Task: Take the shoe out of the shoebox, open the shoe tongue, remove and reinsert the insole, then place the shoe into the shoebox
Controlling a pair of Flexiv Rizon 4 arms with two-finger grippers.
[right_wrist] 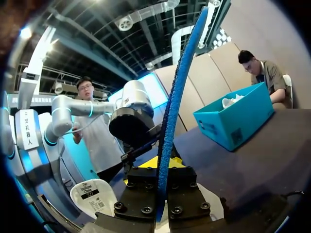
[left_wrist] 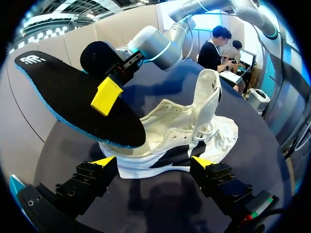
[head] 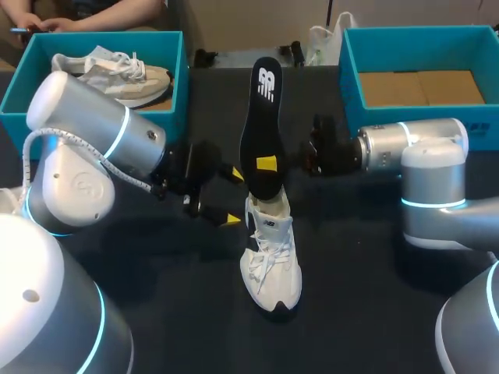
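A white shoe (head: pixel 271 257) (left_wrist: pixel 187 133) stands on the dark table, its tongue pulled up. My right gripper (head: pixel 267 164) (right_wrist: pixel 162 167) is shut on a black insole (head: pixel 261 128) (left_wrist: pixel 77 99) (right_wrist: pixel 177 97) with a blue underside, holding it upright, its lower end at the shoe's opening. My left gripper (head: pixel 220 196) (left_wrist: pixel 153 162) stands open just left of the shoe, level with its side, touching nothing. A teal shoebox (head: pixel 19 89) (right_wrist: pixel 233 119) at the back left holds a second pale shoe (head: pixel 117 74).
Another teal box (head: pixel 351 66) with a cardboard floor stands at the back right. A white bag (head: pixel 323 39) and small dark items lie at the table's far edge. Bare table lies in front of the shoe.
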